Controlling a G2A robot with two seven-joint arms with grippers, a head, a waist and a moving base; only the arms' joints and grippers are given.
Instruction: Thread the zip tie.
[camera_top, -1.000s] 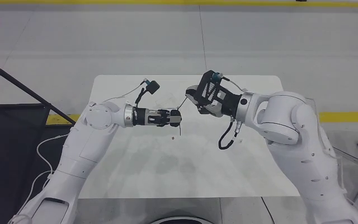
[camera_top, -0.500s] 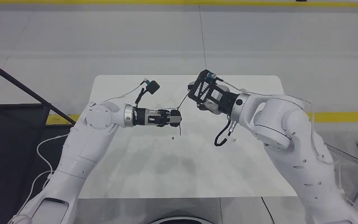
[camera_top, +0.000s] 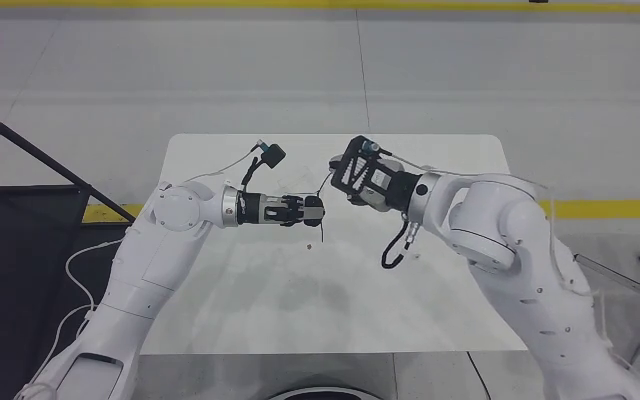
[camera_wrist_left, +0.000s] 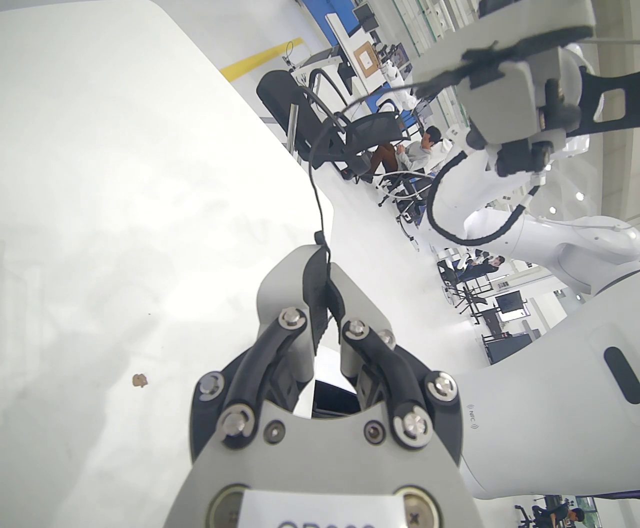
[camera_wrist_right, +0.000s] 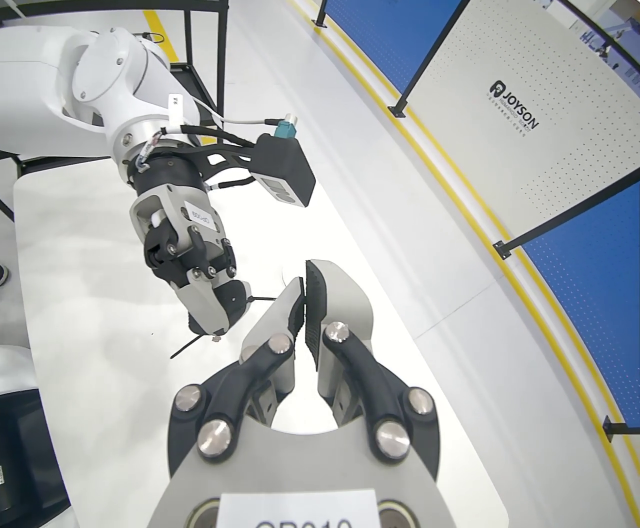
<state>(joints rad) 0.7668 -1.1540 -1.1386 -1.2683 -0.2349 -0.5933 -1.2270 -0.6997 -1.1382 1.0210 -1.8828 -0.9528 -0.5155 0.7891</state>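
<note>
Black thin plastic zip tie (camera_wrist_left: 316, 190) spans mid-air over white table (camera_top: 400, 300). Left gripper (camera_wrist_left: 324, 265) clamped on one end, right gripper (camera_wrist_right: 306, 285) pinching the other. Likely aligning step; next needs tip fed squarely into head.

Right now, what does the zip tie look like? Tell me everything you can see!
The zip tie is a thin, black, bendy, plastic-looking strap. The left gripper pinches it near one end, with a short tail poking out beyond. From there it curves over and runs into the shut tips of the right gripper. It hangs above the white table, touching only the two grippers.
</note>
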